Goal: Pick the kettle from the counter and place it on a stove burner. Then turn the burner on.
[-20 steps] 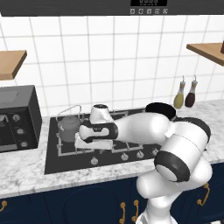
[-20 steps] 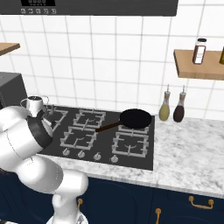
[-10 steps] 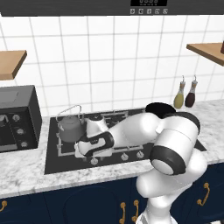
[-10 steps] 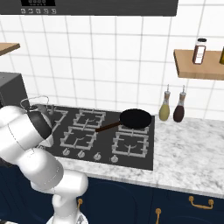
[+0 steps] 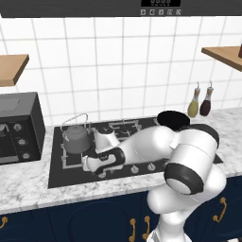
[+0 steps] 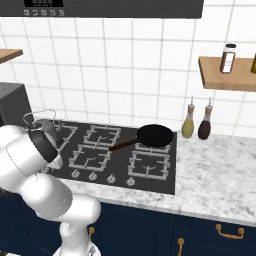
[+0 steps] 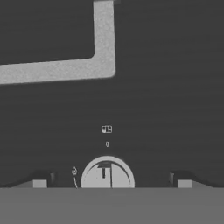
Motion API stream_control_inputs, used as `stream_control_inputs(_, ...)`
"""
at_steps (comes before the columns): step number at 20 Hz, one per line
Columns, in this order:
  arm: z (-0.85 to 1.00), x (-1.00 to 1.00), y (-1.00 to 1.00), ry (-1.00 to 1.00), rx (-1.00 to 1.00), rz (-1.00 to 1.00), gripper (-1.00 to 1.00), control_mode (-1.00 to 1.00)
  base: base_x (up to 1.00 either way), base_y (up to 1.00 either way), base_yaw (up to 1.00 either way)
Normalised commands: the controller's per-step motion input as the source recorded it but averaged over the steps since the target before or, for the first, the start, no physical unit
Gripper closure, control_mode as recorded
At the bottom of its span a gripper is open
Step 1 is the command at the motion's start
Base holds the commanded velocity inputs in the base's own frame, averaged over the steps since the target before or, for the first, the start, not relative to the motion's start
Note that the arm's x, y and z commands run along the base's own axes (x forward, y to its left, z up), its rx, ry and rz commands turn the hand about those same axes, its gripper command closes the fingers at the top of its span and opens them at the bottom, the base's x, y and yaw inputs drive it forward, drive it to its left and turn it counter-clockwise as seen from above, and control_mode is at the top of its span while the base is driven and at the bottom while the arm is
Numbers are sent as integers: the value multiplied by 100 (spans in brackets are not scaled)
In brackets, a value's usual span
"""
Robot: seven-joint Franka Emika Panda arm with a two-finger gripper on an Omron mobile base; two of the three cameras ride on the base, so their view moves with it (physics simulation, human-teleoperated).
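Looking from the left base, we see the kettle point(image 5: 75, 137) sitting on the stove burner point(image 5: 71, 153) at the hob's left rear, with the tool point(image 5: 90, 164) low just in front of it. From the right base, the kettle point(image 6: 46, 124) stands left of the black frying pan point(image 6: 154, 135). In the hand view, the tool point(image 7: 109, 183) has its jaws spread wide, empty, over a round knob point(image 7: 107, 172).

The grey kettle point(image 5: 75, 138) stands upright on the stove burner point(image 5: 71, 156), wire handle raised
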Motion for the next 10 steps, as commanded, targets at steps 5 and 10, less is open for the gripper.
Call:
stream_control_inputs(5,0,0,0,0,0,0,100,-100,0,0,0)
stream_control_inputs(10,0,0,0,0,0,0,100,-100,0,0,0)
